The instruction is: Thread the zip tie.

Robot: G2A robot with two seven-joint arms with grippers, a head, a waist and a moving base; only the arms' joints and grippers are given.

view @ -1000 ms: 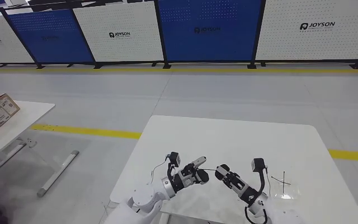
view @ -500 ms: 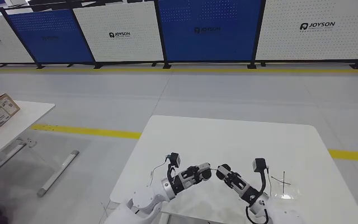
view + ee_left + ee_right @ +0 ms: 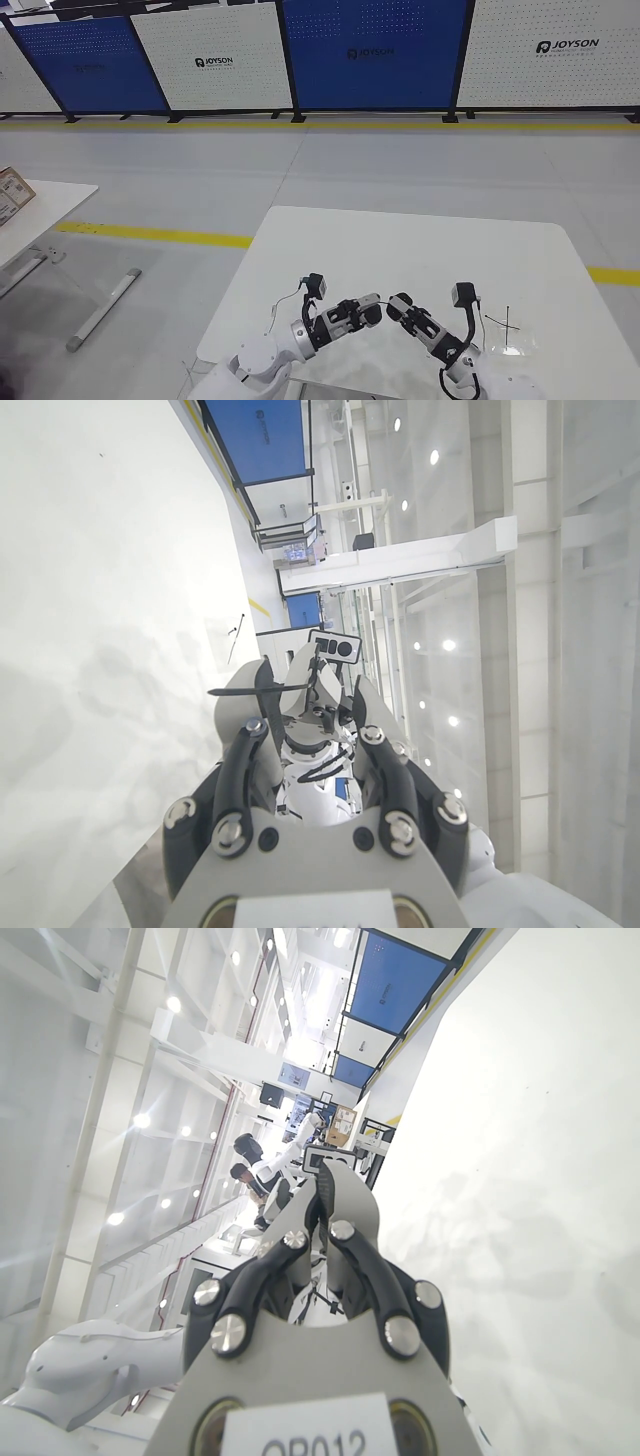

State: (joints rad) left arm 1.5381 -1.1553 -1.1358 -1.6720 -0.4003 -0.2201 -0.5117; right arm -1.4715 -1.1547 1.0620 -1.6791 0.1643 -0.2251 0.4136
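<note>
A thin black zip tie (image 3: 240, 690) is held level above the white table (image 3: 420, 250), near its front edge. My right gripper (image 3: 397, 303) is shut on one end of it, and its fingers are pressed together in the right wrist view (image 3: 322, 1173). My left gripper (image 3: 368, 308) faces it tip to tip and is open. In the left wrist view the left gripper (image 3: 312, 677) has its fingers spread around the right gripper's fingertips (image 3: 300, 680). The tie's free end pokes out past one left finger (image 3: 263, 695).
Two spare black zip ties (image 3: 506, 324) lie crossed on the table to the right of the arms and show again in the left wrist view (image 3: 234, 642). A small clear item (image 3: 512, 350) sits just in front of them. Blue and white partition panels (image 3: 370, 55) stand far behind.
The left gripper has moved a little to the right, closing the gap to the right gripper. The right gripper has barely shifted.
</note>
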